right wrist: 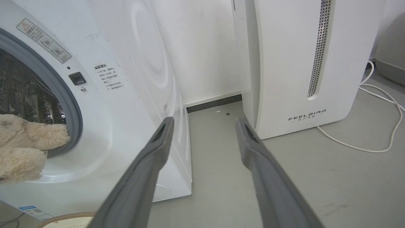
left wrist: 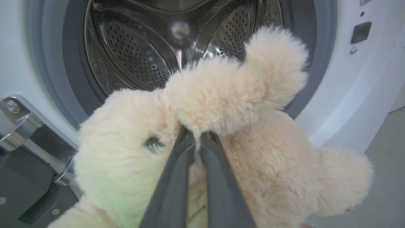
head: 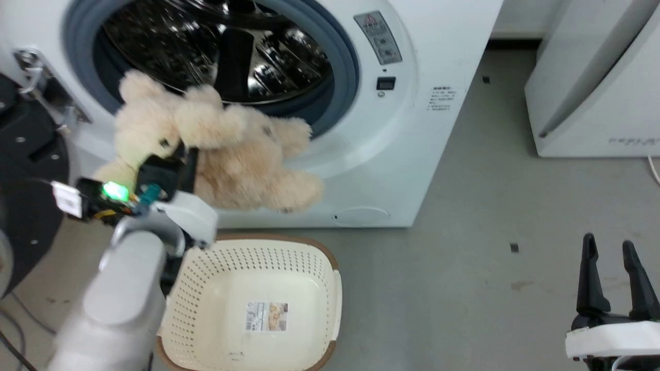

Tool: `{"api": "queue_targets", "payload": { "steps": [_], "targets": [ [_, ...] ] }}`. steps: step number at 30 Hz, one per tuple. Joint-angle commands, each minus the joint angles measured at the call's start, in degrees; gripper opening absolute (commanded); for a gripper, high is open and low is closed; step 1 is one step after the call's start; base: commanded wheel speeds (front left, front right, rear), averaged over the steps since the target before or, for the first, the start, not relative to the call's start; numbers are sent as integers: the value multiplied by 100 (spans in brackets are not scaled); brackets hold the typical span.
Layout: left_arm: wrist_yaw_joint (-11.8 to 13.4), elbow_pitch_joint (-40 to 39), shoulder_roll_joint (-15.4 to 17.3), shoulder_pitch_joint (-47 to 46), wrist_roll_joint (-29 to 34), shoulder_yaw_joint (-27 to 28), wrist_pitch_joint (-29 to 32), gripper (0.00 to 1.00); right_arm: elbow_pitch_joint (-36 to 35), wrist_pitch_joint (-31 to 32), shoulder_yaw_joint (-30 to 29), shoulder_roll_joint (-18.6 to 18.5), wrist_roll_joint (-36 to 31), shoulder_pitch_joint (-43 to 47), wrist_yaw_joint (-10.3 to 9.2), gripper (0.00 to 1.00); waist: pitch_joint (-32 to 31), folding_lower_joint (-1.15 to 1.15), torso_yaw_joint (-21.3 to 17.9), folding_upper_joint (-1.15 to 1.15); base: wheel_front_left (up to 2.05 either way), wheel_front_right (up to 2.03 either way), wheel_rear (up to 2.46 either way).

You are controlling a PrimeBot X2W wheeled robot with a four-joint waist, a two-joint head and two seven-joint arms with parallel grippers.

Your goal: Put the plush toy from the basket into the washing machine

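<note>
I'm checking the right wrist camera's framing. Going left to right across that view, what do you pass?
plush toy → washing machine → white FEELBIRD appliance → white cable on the floor

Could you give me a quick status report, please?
Left tool shut on toy, toy at washer mouth, not yet inside. Right tool open, idle. Nothing blocking the drum.

Laundry corner, this one: white front-loading washer (head: 423, 154) standing open on a bare grey floor (head: 490, 216), second white appliance (right wrist: 284, 63) beside it, plain wall (right wrist: 202, 47) behind.
</note>
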Motion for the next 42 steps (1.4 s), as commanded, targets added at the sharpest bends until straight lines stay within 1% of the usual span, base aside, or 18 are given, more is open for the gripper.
{"api": "queue_targets", "payload": {
  "steps": [1, 8, 18, 24, 28, 37, 42],
  "targets": [
    [-26, 7, 57, -170, -33, 55, -32, 0, -30, -25, 14, -4, 11, -95, -4, 100, 254, 0, -188, 0, 0, 0, 0],
    [-118, 262, 303, -1015, -8, 381, -32, 0, -41, -25, 127, -4, 141, -431, -4, 100, 912, 0, -553, 0, 0, 0, 0],
    [-150, 470, 635, -1960, 80, 687, -32, 0, -67, -25, 310, -4, 362, -896, -4, 100, 1783, 0, -1086, 0, 0, 0, 0],
    [-150, 596, 979, -2469, 61, 968, -32, 0, -115, -25, 409, -4, 508, -1099, -4, 100, 2227, 0, -1377, 0, 0, 0, 0],
    [-84, 613, 1095, -2788, 87, 1090, -32, 0, -156, -25, 477, -4, 563, -1193, -4, 100, 2474, 0, -1498, 0, 0, 0, 0],
    [-61, 618, 1304, -3594, 114, 1296, -33, 0, -292, -25, 622, -4, 596, -1381, -4, 100, 2947, 0, -1652, 0, 0, 0, 0],
    [-59, 602, 1431, -3966, 190, 1359, -33, 0, -344, -25, 694, -4, 607, -1432, -4, 100, 3106, 0, -1711, 0, 0, 0, 0]
  ]
}}
